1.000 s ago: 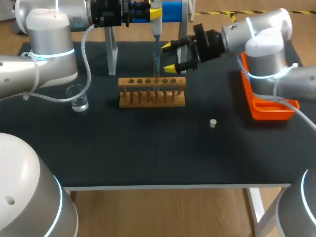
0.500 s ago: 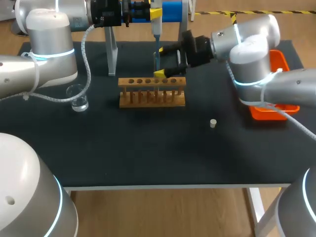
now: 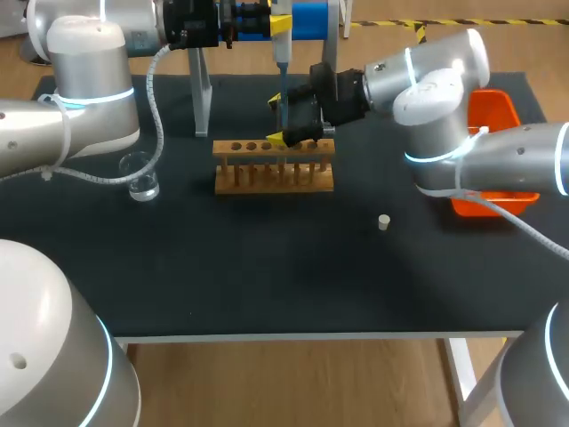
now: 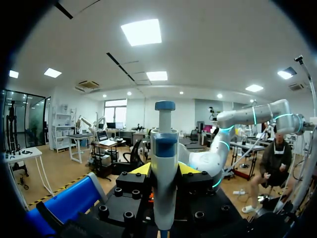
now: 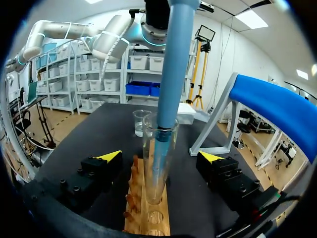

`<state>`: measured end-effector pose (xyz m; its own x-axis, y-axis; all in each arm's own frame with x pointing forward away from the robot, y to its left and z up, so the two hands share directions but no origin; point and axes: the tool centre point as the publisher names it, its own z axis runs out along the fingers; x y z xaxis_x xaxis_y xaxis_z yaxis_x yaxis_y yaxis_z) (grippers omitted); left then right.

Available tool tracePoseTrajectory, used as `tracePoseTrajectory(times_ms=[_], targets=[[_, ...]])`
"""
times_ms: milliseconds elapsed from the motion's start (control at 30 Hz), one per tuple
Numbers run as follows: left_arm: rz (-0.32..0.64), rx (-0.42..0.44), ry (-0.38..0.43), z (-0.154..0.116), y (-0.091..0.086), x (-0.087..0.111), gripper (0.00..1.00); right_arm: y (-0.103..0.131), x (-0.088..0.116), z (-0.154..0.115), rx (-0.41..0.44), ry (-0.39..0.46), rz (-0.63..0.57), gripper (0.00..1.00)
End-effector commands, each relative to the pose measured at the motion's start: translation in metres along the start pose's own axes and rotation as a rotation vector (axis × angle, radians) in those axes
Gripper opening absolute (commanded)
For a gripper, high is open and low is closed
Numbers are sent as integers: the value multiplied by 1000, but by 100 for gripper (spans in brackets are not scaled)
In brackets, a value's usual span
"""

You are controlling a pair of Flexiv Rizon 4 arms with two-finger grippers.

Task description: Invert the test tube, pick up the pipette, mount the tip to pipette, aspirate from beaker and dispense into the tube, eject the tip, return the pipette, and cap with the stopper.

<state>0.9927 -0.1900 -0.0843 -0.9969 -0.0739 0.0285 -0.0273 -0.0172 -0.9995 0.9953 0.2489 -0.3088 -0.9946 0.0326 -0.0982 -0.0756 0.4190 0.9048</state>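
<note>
At the right gripper: spread open, one yellow tip to each side of the test tube, neither seen touching the glass; upright in the wooden rack, that tube, long axis vertical, mouth up, straight ahead between the fingers; down its mouth, the tip end of the pipette, vertical too, clamped from above by the left gripper, closed on its body; rack near the middle of the table, toward the far edge; beaker toward the left edge, stopper loose to the right of the rack and nearer the front edge; by the look of it, needs only a straight closing across the tube to steady it for dispensing; right arm much the nearer to tube and stopper
</note>
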Motion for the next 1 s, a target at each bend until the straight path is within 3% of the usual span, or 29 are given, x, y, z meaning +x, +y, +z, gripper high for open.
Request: tracePoseTrajectory(times_ms=[33,1000], targets=[[0,-1,4,-1,-1,-1,0,1,-4,4,8,1,4,100],[0,-1,4,-1,-1,-1,0,-2,-5,8,40,-41,-11,100]])
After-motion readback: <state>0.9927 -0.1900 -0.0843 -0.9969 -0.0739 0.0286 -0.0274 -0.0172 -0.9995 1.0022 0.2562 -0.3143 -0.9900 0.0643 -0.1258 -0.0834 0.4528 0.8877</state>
